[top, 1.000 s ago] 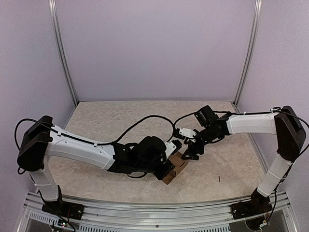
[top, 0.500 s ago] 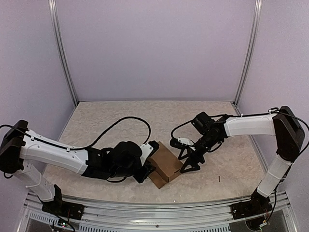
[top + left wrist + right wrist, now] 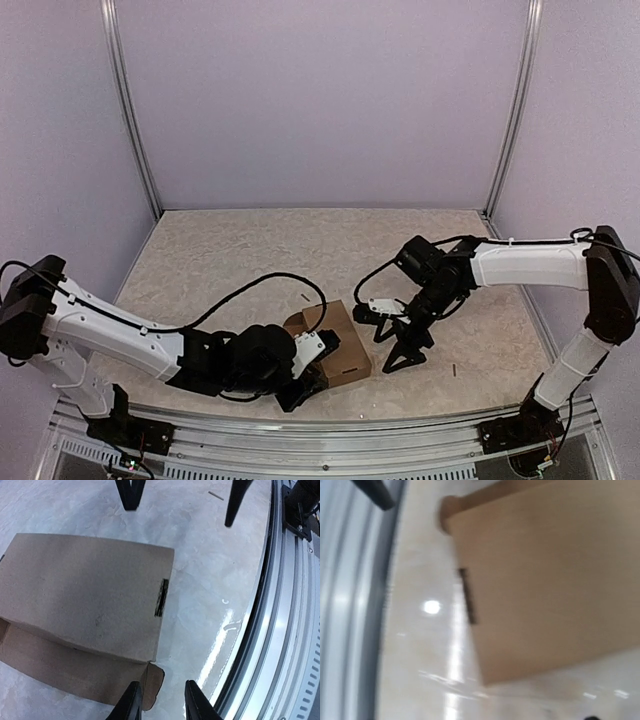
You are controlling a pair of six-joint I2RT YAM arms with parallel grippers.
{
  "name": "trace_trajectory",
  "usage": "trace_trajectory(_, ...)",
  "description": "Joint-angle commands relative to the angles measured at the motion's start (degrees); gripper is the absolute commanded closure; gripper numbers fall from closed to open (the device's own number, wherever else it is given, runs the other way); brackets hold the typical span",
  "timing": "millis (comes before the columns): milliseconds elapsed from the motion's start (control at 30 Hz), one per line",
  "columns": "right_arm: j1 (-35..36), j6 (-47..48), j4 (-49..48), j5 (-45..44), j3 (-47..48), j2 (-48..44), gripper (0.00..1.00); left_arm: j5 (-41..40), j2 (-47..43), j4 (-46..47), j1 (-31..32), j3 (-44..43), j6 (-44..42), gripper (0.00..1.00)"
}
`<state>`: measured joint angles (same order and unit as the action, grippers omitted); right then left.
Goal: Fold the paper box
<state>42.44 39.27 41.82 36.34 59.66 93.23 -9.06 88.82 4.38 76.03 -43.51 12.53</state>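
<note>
The paper box (image 3: 335,345) is set on the table (image 3: 230,260) toward 6 o'clock, slotted panel up. The left gripper (image 3: 161,704) is narrowly parted at the box's 7 o'clock corner, with nothing clamped. The right gripper (image 3: 388,352) is spread wide at its 3 o'clock, just beside it.

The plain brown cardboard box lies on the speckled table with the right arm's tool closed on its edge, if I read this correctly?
Not quite. The plain brown cardboard box does lie on the speckled table, but the right tool is open and stands just beside the box's edge, not touching it. The top external view shows the gap between them.
</note>
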Motion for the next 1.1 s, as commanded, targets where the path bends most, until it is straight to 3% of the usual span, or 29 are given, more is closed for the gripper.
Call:
trace_trajectory(0, -0.39, -3.23, -6.64, -10.28, 1.27, -3.2, 0.15, 2.62, -1.29, -1.83, 0.26, 3.04, -1.03, 0.72)
trace_trajectory(167, 0.63, -5.16, -12.83, -11.89, 4.32, -0.14, 0.31, 3.77, -1.37, 2.23, 0.24, 6.32, -1.44, 0.8)
trace_trajectory(267, 2.32, -4.43, -14.85, -12.92, 5.5, 1.08, 0.35, 3.84, -1.28, 2.66, 0.26, 6.62, -1.61, 0.81)
trace_trajectory(633, 8.96, -1.12, -21.22, -19.28, 3.19, 3.08, 0.39, 0.0, 3.39, 3.09, 0.35, 4.92, -3.48, 0.84)
trace_trajectory(1067, 9.08, -2.64, -22.45, -17.51, 2.66, 6.06, 0.4, -2.78, 4.61, 8.01, 0.35, 5.8, -4.83, 0.9)
